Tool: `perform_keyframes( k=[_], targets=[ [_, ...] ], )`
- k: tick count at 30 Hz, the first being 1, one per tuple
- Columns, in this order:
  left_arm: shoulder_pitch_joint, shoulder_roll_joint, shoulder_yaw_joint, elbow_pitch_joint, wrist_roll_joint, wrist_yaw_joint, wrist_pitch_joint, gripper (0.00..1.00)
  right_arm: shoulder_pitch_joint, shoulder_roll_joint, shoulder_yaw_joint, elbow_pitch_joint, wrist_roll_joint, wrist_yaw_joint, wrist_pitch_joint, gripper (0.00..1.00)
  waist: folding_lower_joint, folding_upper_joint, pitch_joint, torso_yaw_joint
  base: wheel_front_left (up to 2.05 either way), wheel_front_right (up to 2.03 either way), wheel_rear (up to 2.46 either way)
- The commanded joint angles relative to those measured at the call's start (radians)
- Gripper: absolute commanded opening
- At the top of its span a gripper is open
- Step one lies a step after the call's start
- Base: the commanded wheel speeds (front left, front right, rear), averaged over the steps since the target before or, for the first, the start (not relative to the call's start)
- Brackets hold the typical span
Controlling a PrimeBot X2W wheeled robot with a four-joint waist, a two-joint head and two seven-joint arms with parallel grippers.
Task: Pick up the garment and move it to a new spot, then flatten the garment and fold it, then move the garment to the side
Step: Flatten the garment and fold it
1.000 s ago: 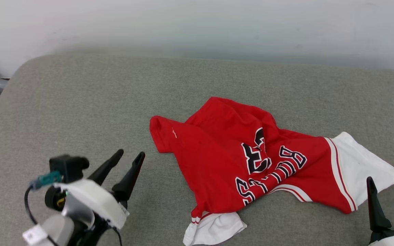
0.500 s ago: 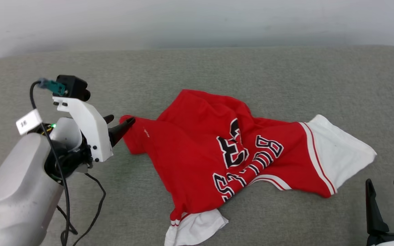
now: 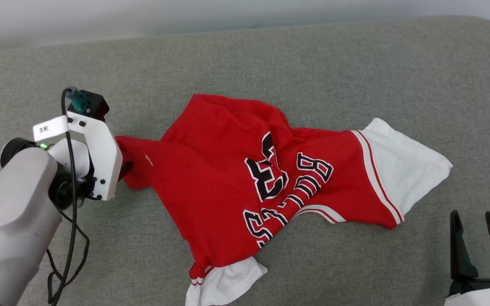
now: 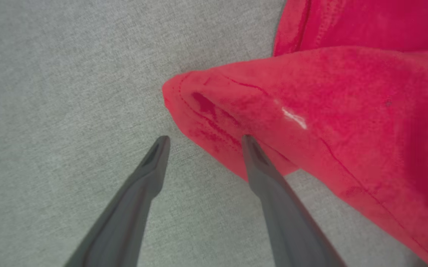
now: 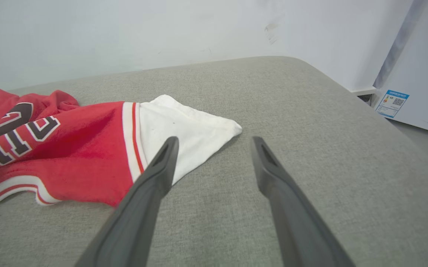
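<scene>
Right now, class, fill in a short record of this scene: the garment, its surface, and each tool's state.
Garment: red jersey, crumpled, lettering up
Surface: grey fabric cushion
Left tool: open, at the jersey's red corner, nothing gripped
Right tool: open, near the white sleeve, not touching

A grey fabric cushion [image 3: 312, 63] bears one crumpled red garment [image 3: 211, 178] with white sleeves, lying near its middle.
</scene>
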Motion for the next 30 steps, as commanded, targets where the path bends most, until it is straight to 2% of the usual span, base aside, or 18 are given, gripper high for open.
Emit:
perform_keyframes(
  k=[1, 5, 8, 9, 10, 11, 12, 18, 25, 29, 30],
  targets=[
    [-0.018, 0.008, -0.011, 0.011, -0.001, -0.001, -0.013, 1.00, -0.018, 0.006, -0.002, 0.002, 0.008, -0.001, -0.002, 1.00, -0.0001, -0.0001, 0.019, -0.006, 0.00, 0.00, 0.00],
    [-0.029, 0.003, -0.066, 0.018, 0.003, -0.002, -0.029, 1.00, -0.028, 0.008, 0.002, 0.002, 0.010, -0.001, -0.002, 1.00, -0.0001, -0.0001, 0.039, -0.006, 0.00, 0.00, 0.00],
    [-0.017, -0.025, -0.102, 0.008, -0.059, -0.002, -0.033, 1.00, -0.041, 0.010, 0.003, 0.005, 0.011, -0.001, -0.002, 1.00, -0.0001, -0.0001, 0.051, -0.008, 0.00, 0.00, 0.00],
    [-0.015, -0.031, -0.118, -0.004, -0.077, -0.003, -0.039, 0.80, -0.045, 0.010, 0.002, 0.005, 0.010, -0.001, -0.002, 1.00, -0.0001, -0.0001, 0.054, -0.008, 0.00, 0.00, 0.00],
    [-0.017, -0.025, -0.138, -0.014, -0.087, -0.003, -0.040, 0.47, -0.046, 0.011, 0.002, 0.005, 0.009, -0.001, -0.002, 1.00, -0.0001, -0.0001, 0.058, -0.008, 0.00, 0.00, 0.00],
    [-0.020, -0.013, -0.161, -0.021, -0.092, -0.003, -0.043, 0.31, -0.046, 0.012, 0.002, 0.006, 0.008, -0.001, -0.002, 1.00, -0.0001, -0.0001, 0.061, -0.008, 0.00, 0.00, 0.00],
    [-0.023, -0.005, -0.181, -0.030, -0.103, -0.003, -0.053, 0.00, -0.048, 0.014, 0.000, 0.004, 0.009, -0.001, -0.002, 1.00, -0.0001, -0.0001, 0.064, -0.009, 0.00, 0.00, 0.00],
    [-0.104, 0.065, -0.272, -0.067, -0.108, -0.001, -0.174, 0.00, -0.065, 0.026, -0.004, 0.011, 0.008, -0.001, -0.002, 1.00, -0.0001, -0.0001, 0.077, -0.018, 0.00, 0.00, 0.00],
    [-0.267, 0.180, -0.361, -0.039, 0.003, -0.001, -0.428, 0.00, -0.070, 0.030, -0.004, 0.011, 0.006, -0.001, -0.002, 1.00, -0.0001, -0.0001, 0.094, -0.038, 0.00, 0.00, 0.00],
    [-0.364, 0.217, -0.404, 0.019, 0.072, -0.001, -0.559, 0.00, -0.075, 0.031, -0.002, 0.008, 0.007, -0.001, -0.002, 1.00, -0.0001, -0.0001, 0.111, -0.055, 0.00, 0.00, 0.00],
    [-0.364, 0.217, -0.404, 0.019, 0.072, -0.001, -0.559, 0.00, -0.075, 0.031, -0.002, 0.008, 0.007, -0.001, -0.002, 1.00, -0.0001, -0.0001, 0.111, -0.055, 0.00, 0.00, 0.00]
  ],
)
